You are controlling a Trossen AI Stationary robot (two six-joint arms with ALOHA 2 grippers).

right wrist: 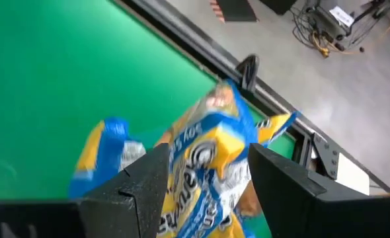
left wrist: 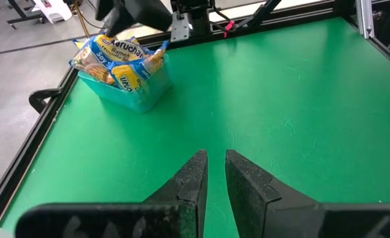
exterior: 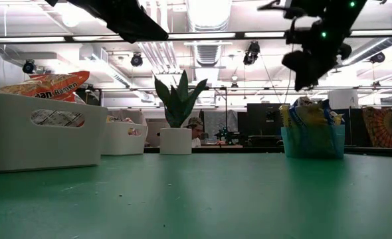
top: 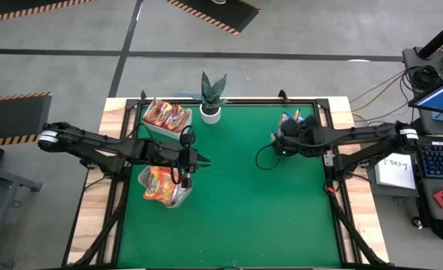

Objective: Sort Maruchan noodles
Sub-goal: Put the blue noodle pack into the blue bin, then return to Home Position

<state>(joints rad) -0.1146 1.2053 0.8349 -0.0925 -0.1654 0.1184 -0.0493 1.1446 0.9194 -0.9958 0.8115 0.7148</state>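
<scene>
Green table: right gripper (right wrist: 205,182), fingers spread above blue-and-yellow noodle packets (right wrist: 208,158) heaped in a blue bin (exterior: 312,141), risks knocking one out; left gripper (left wrist: 211,175) sits nearly closed, empty.

High view: overhead, straight down on the green table (top: 236,195). Low view: table-top level, across into the room. Left wrist view: faces across the table toward the blue bin (left wrist: 125,92). Right wrist view: close above that same bin.
</scene>
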